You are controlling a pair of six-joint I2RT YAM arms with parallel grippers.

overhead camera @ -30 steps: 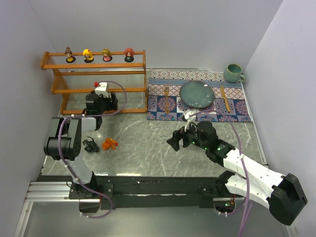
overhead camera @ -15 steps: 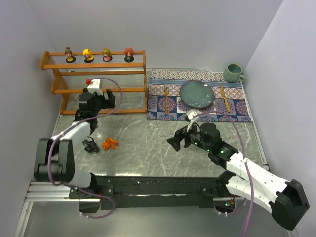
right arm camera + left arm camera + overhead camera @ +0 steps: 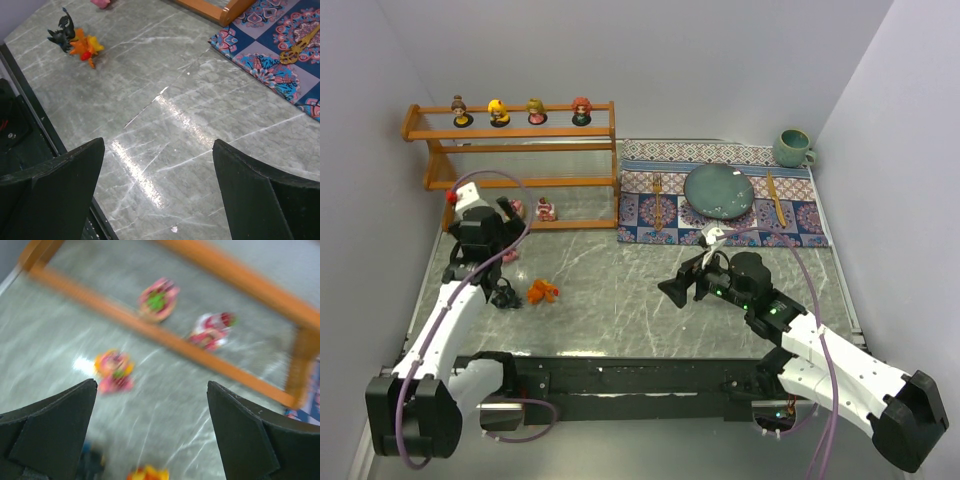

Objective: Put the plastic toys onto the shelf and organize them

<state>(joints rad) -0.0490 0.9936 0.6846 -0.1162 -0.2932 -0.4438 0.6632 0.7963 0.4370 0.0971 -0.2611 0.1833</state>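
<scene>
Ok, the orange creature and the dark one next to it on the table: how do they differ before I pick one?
The orange creature is bright, with a red patch. The dark creature is near-black with thin spiky parts. The dark creature lies further toward the left arm's side, and the orange creature sits nearer the table's middle. Both are small, both lie on the table in front of the shelf, and neither is gripped.
</scene>
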